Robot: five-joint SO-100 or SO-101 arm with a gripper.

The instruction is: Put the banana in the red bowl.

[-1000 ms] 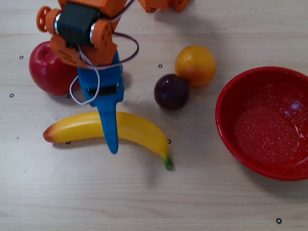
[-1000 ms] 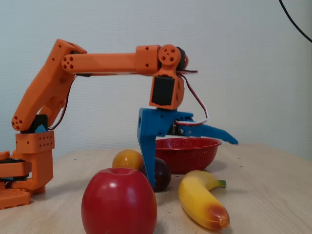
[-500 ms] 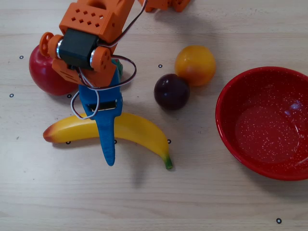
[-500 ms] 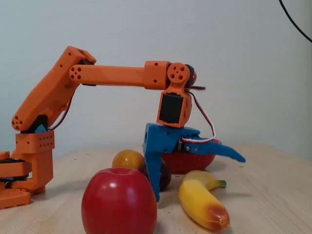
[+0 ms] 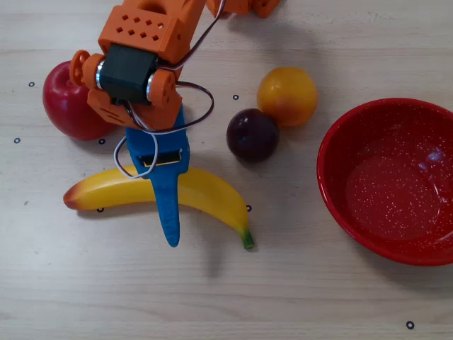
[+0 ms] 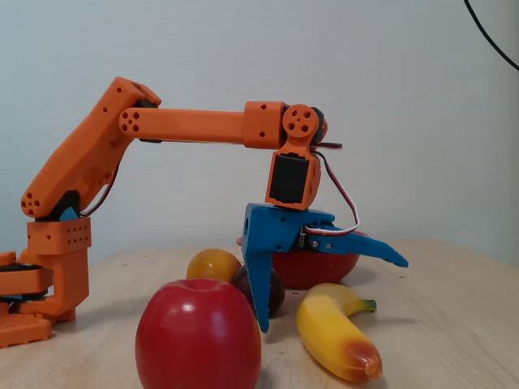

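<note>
Hobbyist or lab-style robotics bench: pale wood-grain tabletop [image 5: 318, 297] dotted with small black ring markers [image 5: 410, 325], plain white wall [image 6: 405, 97] behind, 3D-printed orange arm [image 6: 186, 126] with exposed servo wiring, glossy toy fruit laid out as props.

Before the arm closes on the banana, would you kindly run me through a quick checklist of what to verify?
1. Pincer open: ok, jaws spread wide in the fixed view.
2. Pincer over the banana: ok, one finger crosses its middle in the overhead view.
3. Jaws low enough to grip: not ok, the upper finger sits above the banana in the fixed view.
4. Banana free of neighbours: ok, apple and plum lie apart from it.
5. Bowl empty: ok.
6. Far finger's clearance from the table: cannot tell.
</note>
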